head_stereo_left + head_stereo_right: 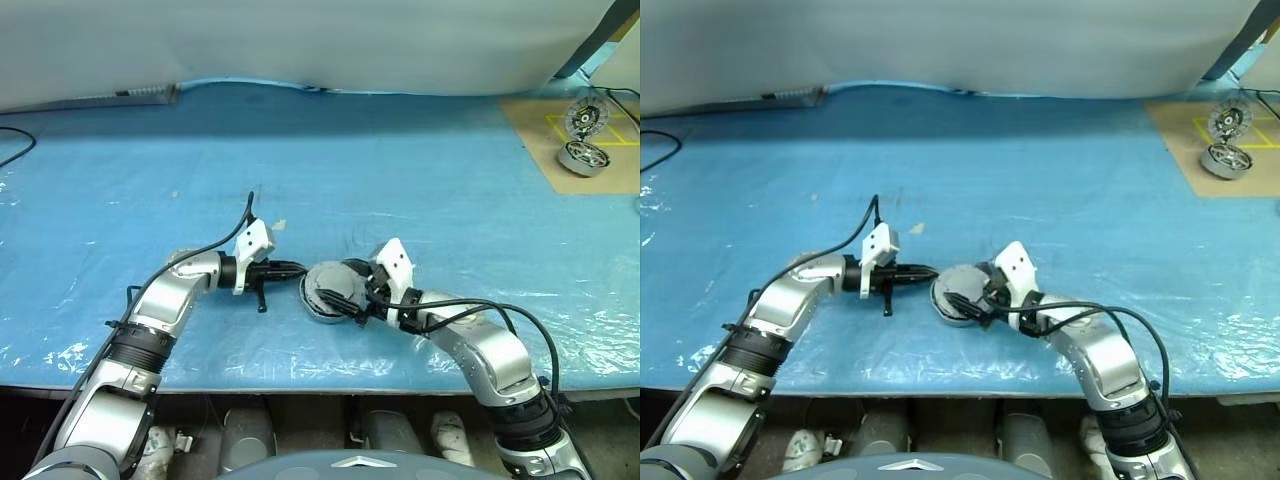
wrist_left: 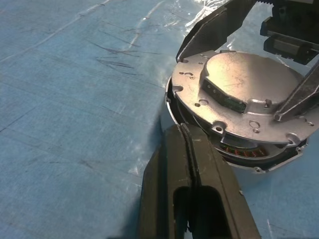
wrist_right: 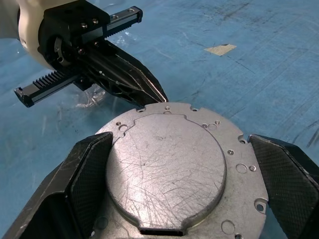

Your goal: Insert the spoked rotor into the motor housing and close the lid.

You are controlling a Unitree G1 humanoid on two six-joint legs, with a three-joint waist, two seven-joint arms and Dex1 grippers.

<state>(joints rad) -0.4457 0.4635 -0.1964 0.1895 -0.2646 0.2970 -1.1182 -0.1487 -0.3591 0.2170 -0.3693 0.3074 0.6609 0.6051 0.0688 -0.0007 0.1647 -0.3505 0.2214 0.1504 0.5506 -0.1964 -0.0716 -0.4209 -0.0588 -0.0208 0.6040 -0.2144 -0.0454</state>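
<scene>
From the head views I see the motor housing (image 1: pixel 327 298) on the blue desk (image 1: pixel 420 180), lid (image 1: pixel 333 283) side up. Left wrist: my left tool (image 2: pixel 185 130) clenched at its rim. Right wrist: right tool (image 3: pixel 182 186) spread, straddling the lid.

Lab or workshop bench — blue plastic sheet (image 1: pixel 400 170) over the table, taped brown board (image 1: pixel 570 150) — spare motor parts (image 1: pixel 584 157).

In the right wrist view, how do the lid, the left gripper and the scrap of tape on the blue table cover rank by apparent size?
1. The lid, by far the largest, though nearest the camera.
2. The left gripper, shut, its tips at the lid's edge.
3. The scrap of tape, smallest and farthest away.
</scene>
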